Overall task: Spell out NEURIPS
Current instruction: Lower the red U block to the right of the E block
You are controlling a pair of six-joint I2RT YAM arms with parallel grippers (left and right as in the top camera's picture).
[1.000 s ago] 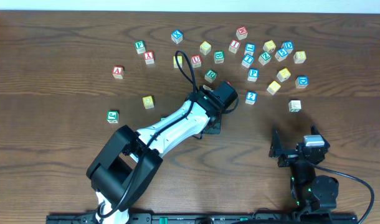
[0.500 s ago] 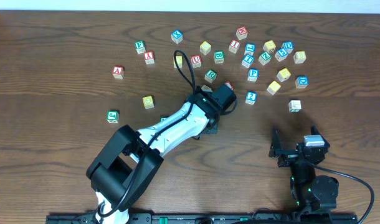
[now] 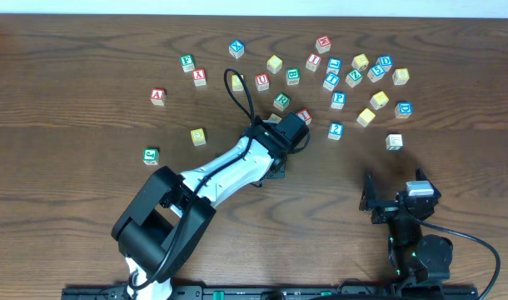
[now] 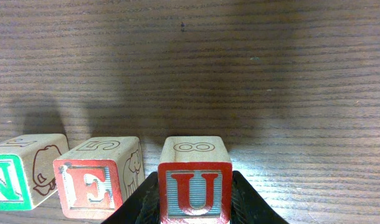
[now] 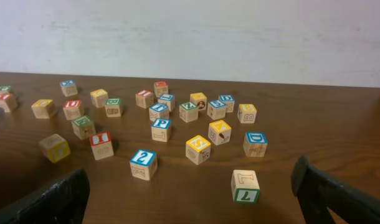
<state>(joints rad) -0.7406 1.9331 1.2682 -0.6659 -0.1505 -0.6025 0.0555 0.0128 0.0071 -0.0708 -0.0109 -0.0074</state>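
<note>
Red on pale wood, the U cube (image 4: 194, 180) sits clamped between the two dark fingers of the left gripper (image 4: 195, 200), its letter face towards the wrist camera and upright. The jaws are clenched on its side faces. Whether its base is down on the table (image 4: 258, 74) I cannot tell, since the bottom edge is cut off.

At nine o'clock of it, just beside with a narrow gap, stands the red E cube (image 4: 90, 186). Further out at nine o'clock is the green N cube (image 4: 9, 183), half out of view. All three faces line up, so the row reads N, E, U.

The step in hand looks like setting down the third letter. The next move calls for letting go without nudging the E, then lifting straight clear.

After that comes the R. In the overhead view a green R cube (image 3: 281, 101) lies near, at twelve o'clock of the left wrist, and a blue P cube (image 3: 338, 99) at about two o'clock.

The right gripper (image 5: 190, 196) hangs near the table's front edge, at about four o'clock, jaws spread wide and holding nothing.
</note>
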